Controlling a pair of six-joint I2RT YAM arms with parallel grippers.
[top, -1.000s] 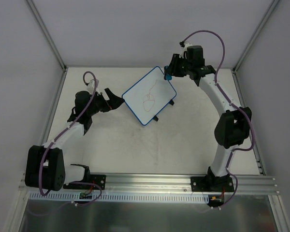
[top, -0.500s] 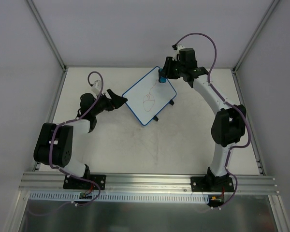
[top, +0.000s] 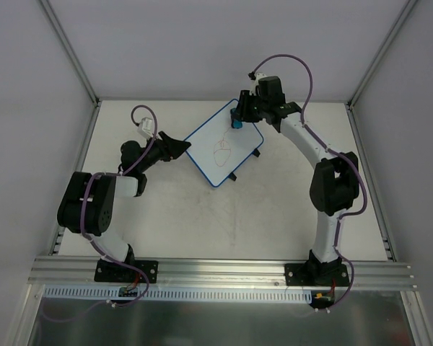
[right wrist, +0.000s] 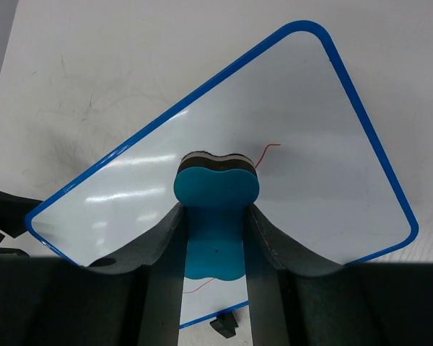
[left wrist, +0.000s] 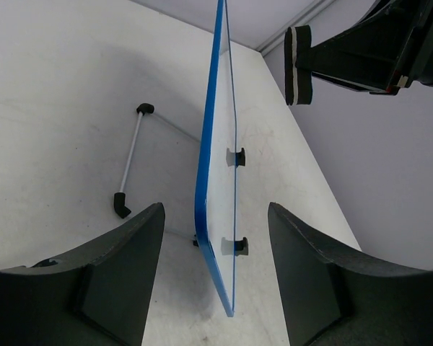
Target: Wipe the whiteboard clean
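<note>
The whiteboard (top: 215, 137), white with a blue rim, stands propped at the back middle of the table with a red scribble (top: 222, 150) on it. My right gripper (top: 236, 117) is shut on a blue eraser (top: 236, 124) over the board's far corner. In the right wrist view the eraser (right wrist: 215, 216) points its felt end at the board (right wrist: 310, 144). In the left wrist view the board (left wrist: 204, 144) shows edge-on and the eraser (left wrist: 297, 65) hangs a little off its face. My left gripper (top: 180, 148) is open, and its fingers (left wrist: 137, 252) straddle the board's left corner without touching it.
The board's thin support leg (left wrist: 130, 160) and black feet (top: 257, 152) rest on the table. Grey walls and metal posts (top: 72, 54) close in the back and sides. A metal rail (top: 224, 272) runs along the near edge.
My right gripper has carried the eraser leftwards over the board's far corner. My left arm has swung in, bringing its open gripper up to the board's left corner.
</note>
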